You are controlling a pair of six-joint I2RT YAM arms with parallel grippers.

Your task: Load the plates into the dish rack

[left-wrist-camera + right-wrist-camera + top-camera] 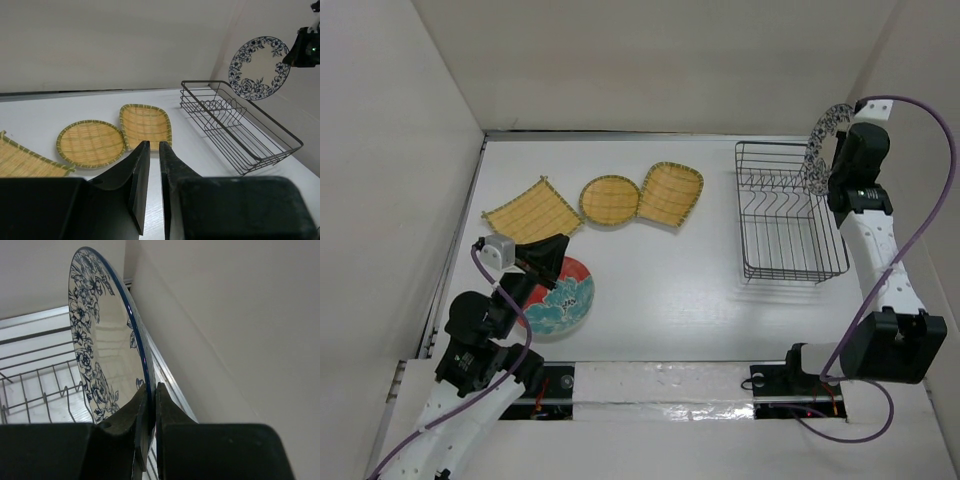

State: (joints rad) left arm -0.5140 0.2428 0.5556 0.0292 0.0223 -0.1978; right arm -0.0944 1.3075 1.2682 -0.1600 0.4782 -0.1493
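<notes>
My right gripper is shut on the right-hand rim of the blue-and-white plate, holding it upright on edge. The plate hangs above the far right end of the dish rack, which stands with nothing in it. The red-and-teal plate lies flat near the left arm. My left gripper hovers over its far edge, jaws a narrow gap apart, nothing between them. Three bamboo plates lie in a row: square, round, rounded-square.
White walls close in the table on the left, back and right; the right wall runs close beside the rack and the held plate. The arm bases sit along the near edge.
</notes>
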